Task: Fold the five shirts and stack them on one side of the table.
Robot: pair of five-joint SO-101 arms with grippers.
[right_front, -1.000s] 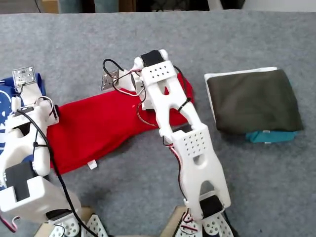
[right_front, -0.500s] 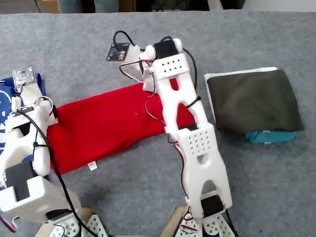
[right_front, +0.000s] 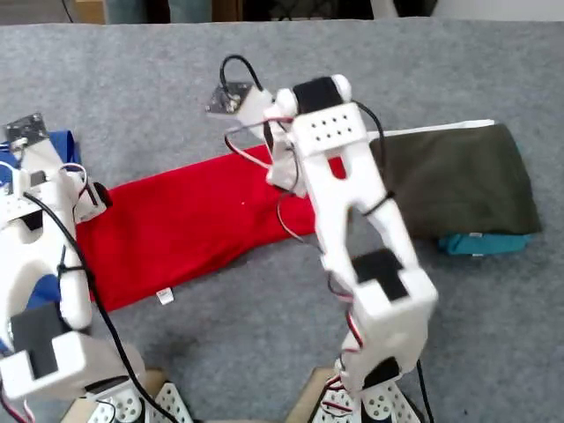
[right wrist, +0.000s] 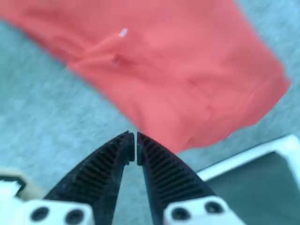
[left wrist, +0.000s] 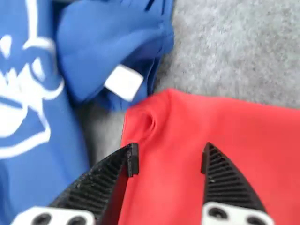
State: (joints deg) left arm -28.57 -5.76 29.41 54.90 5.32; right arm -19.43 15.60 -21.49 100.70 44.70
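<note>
I'm seeing my left gripper [left wrist: 168, 160] standing part open over the end of the red shirt [right_front: 185, 225], holding nothing. One finger [left wrist: 123, 164] is sitting at the shirt's edge, next to the blue shirt [left wrist: 28, 93]. My right gripper [right wrist: 133, 140] is pinching shut w/ nothing in it, hanging over the grey table [right_front: 132, 79] just off the red shirt's edge. The red shirt is lying as a long folded strip, slanting across the middle. The dark green shirt [right_front: 458, 181] is sitting folded on a teal one [right_front: 480, 243] at the right, near the strip's end. Grey table is showing wide behind & in front.
</note>
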